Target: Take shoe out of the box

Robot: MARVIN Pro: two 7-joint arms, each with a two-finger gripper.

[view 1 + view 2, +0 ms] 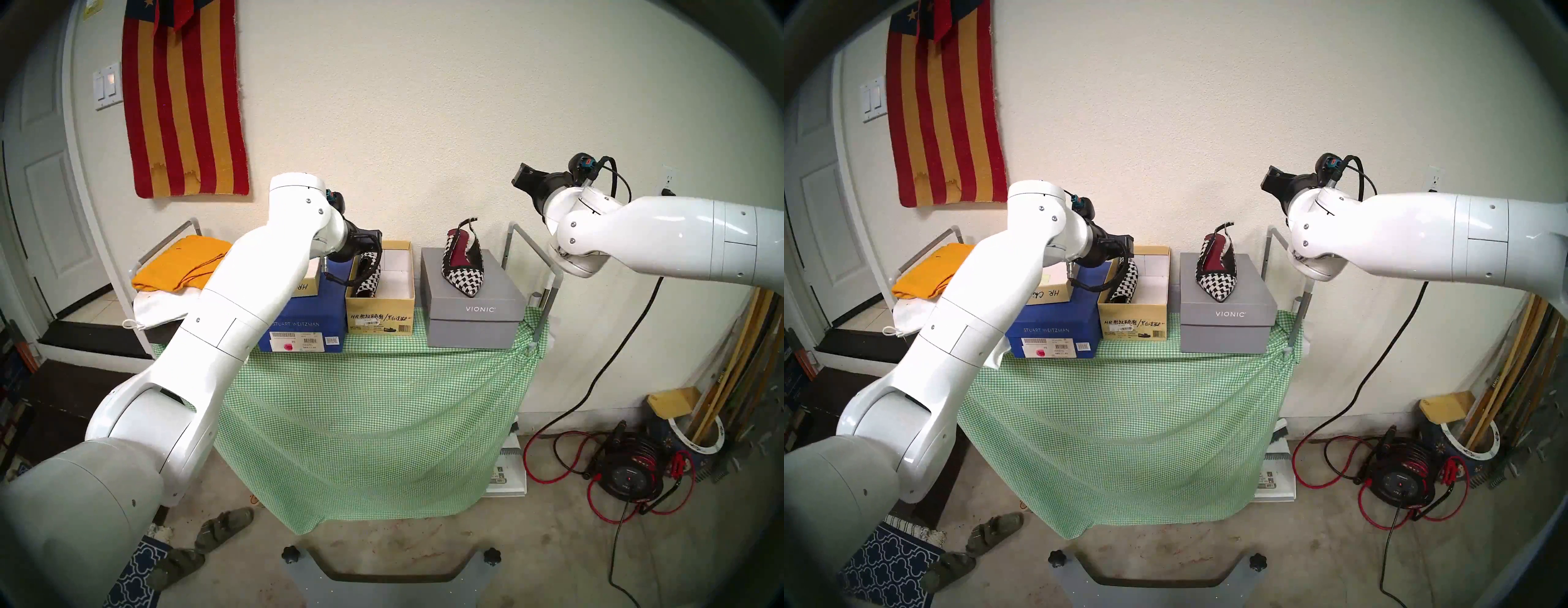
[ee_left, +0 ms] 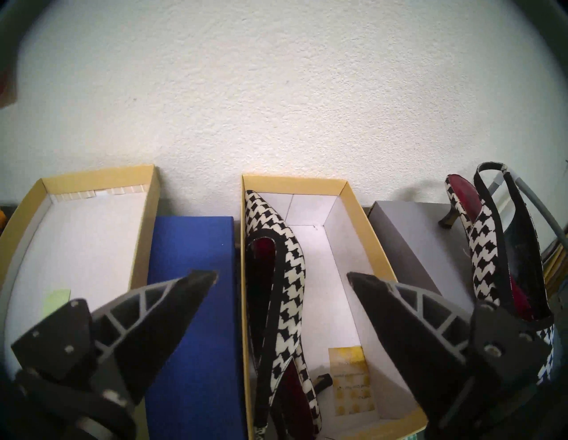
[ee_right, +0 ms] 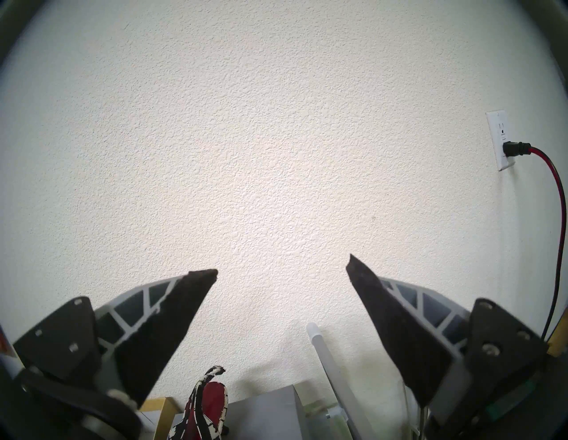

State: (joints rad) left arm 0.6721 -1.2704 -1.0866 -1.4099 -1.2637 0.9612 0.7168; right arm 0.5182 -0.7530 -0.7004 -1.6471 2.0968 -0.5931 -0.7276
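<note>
The tan-yellow shoebox [image 1: 379, 308] stands open on the table, with "HR" handwriting and a barcode label on its front. It also shows in the left wrist view [image 2: 359, 215]. A black-and-white houndstooth slingback shoe [image 1: 368, 274] [image 2: 287, 261] lies on its side against the box's left wall. My left gripper [image 1: 375, 244] [image 2: 281, 273] is open and empty, just above the box's near end and over the shoe. My right gripper [image 1: 524, 178] [image 3: 281, 270] is open and empty, held high at the right and facing the wall.
A matching shoe [image 1: 464, 263] stands on the grey VIONIC box [image 1: 475, 316] to the right. A blue box [image 1: 305, 325] on the left carries a shallow tan lid [image 2: 83, 239]. Green checked cloth [image 1: 373, 403] covers the table. Metal rail posts [image 1: 547, 271] flank it.
</note>
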